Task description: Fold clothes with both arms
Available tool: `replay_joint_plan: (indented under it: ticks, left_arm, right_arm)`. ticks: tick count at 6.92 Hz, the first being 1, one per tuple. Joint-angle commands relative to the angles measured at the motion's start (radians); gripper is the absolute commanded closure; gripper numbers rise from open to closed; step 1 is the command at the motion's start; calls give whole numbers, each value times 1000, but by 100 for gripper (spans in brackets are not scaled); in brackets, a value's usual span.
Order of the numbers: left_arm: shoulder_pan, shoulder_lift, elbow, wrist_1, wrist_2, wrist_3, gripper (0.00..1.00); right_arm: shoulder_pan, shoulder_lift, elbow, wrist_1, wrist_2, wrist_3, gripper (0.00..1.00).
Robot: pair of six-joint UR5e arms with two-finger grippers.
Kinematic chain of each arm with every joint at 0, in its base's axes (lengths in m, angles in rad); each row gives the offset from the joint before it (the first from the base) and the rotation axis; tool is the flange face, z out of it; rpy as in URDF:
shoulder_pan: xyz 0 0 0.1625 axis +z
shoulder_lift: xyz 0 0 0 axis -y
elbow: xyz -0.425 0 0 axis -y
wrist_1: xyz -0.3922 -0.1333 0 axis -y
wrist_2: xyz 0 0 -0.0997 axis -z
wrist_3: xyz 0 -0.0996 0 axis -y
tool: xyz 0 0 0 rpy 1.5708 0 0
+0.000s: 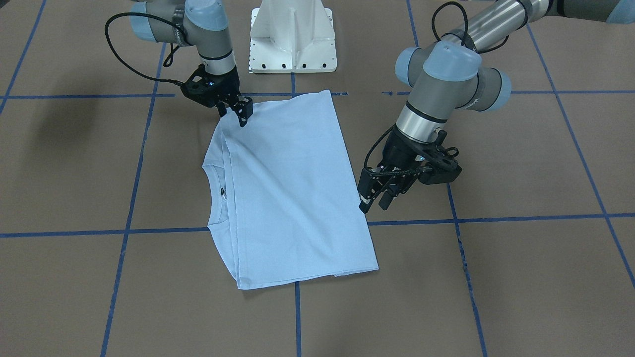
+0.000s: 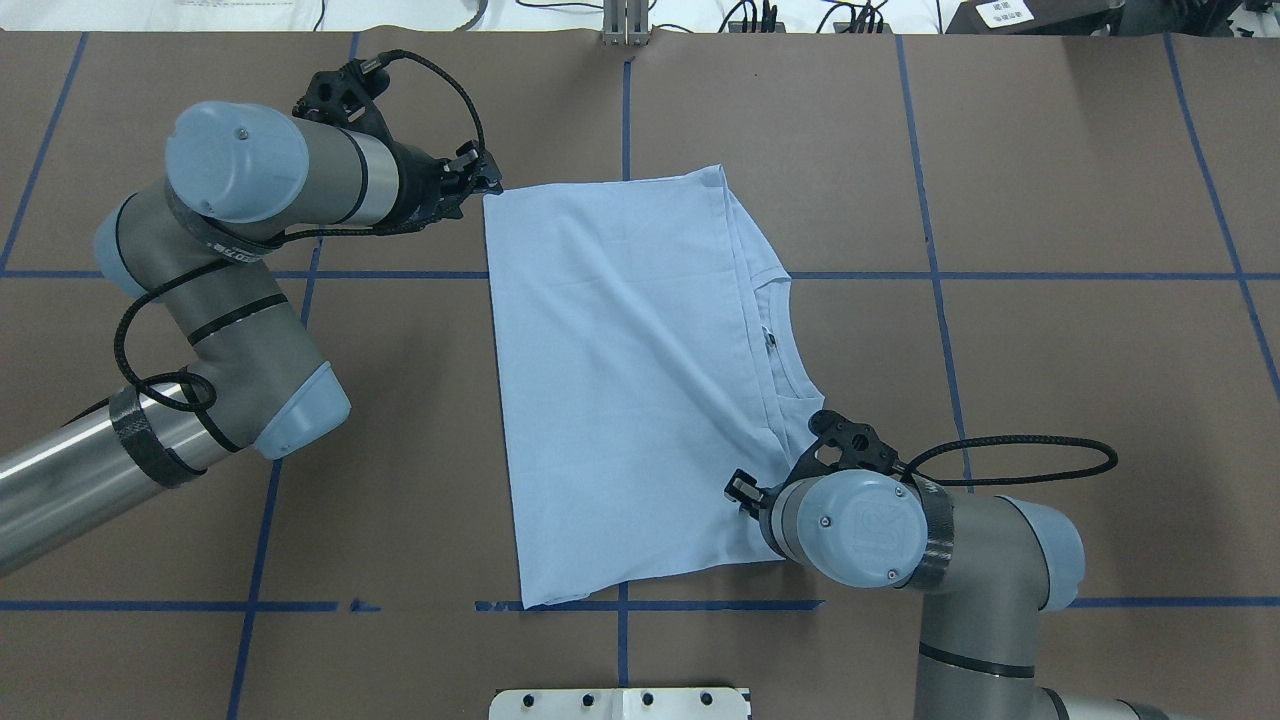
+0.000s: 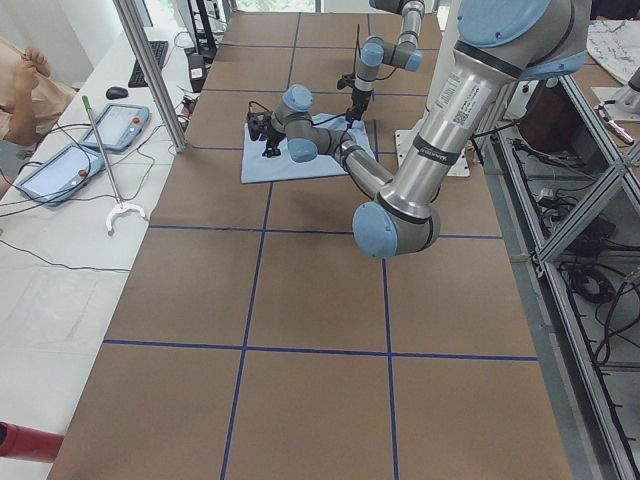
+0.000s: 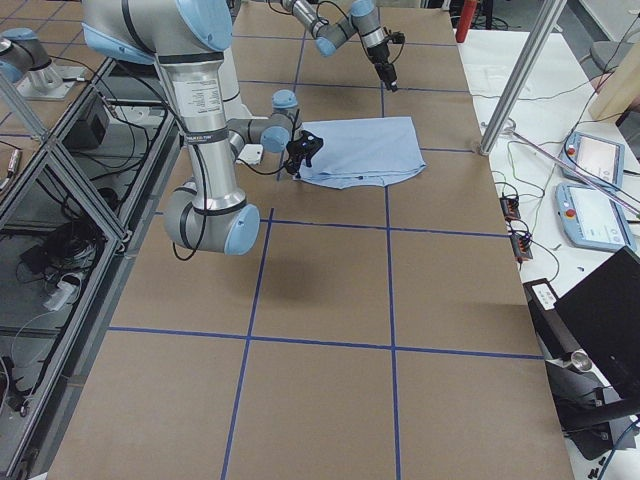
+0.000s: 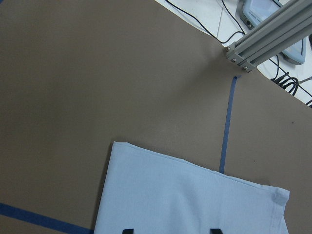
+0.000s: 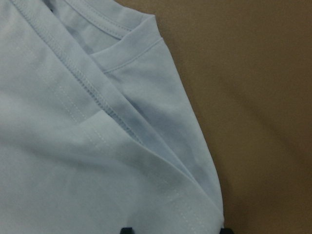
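The pale blue T-shirt [image 1: 292, 188] [image 2: 620, 380] lies flat on the brown table, folded into a rough rectangle with its sleeves tucked in. Its round neck [image 1: 218, 193] and dark label face the robot's right side. My right gripper [image 1: 233, 113] [image 2: 740, 490] is open, low over the shirt's shoulder corner nearest the base. The right wrist view shows the folded sleeve seams [image 6: 97, 146] between its spread fingertips. My left gripper [image 1: 375, 202] [image 2: 490, 185] is open and hangs above the hem side, near the far hem corner [image 5: 195, 200].
The white pedestal base [image 1: 292, 39] stands at the robot's edge of the table. Blue tape lines [image 1: 297, 317] grid the brown surface. An aluminium post [image 5: 263, 39] rises beyond the far edge. A person [image 3: 25, 90] sits by control tablets [image 3: 60, 170] at a side bench.
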Motion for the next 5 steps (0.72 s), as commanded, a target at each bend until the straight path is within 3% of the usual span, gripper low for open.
replay_joint_plan:
  ticks: [1, 2, 5]
  left_arm:
    - [-1, 0, -1, 0, 1, 0, 39]
    - [-1, 0, -2, 0, 1, 0, 39]
    - [1, 0, -4, 0, 1, 0, 39]
  right_arm:
    - [3, -3, -6, 12, 5, 0, 92]
    - [3, -3, -5, 13, 12, -7, 100]
    - [5, 0, -2, 13, 25, -10, 100]
